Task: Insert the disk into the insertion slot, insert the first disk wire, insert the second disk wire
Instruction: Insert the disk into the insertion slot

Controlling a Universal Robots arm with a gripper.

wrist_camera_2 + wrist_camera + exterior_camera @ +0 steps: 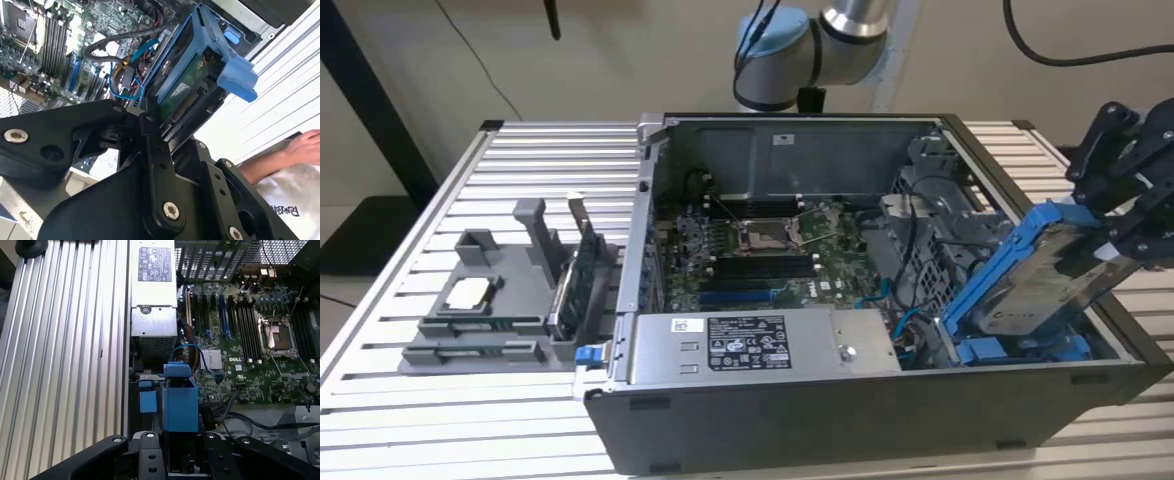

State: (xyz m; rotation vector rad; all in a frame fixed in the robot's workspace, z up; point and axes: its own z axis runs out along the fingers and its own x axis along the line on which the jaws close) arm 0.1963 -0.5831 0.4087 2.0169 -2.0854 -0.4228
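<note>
Gripper (1107, 245) clamped on the disk (1030, 275) — tilted (lower end inside the computer case (854, 410)).

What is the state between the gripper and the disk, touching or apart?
Touching. In the exterior view the gripper is clamped on the upper end of the tilted disk, with no gap between them.

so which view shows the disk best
The exterior view: the disk shows along most of its length, tilted in its blue carrier, upper end in the tool. The second wrist view shows its green board side close up; the first wrist view shows it end-on.
</note>
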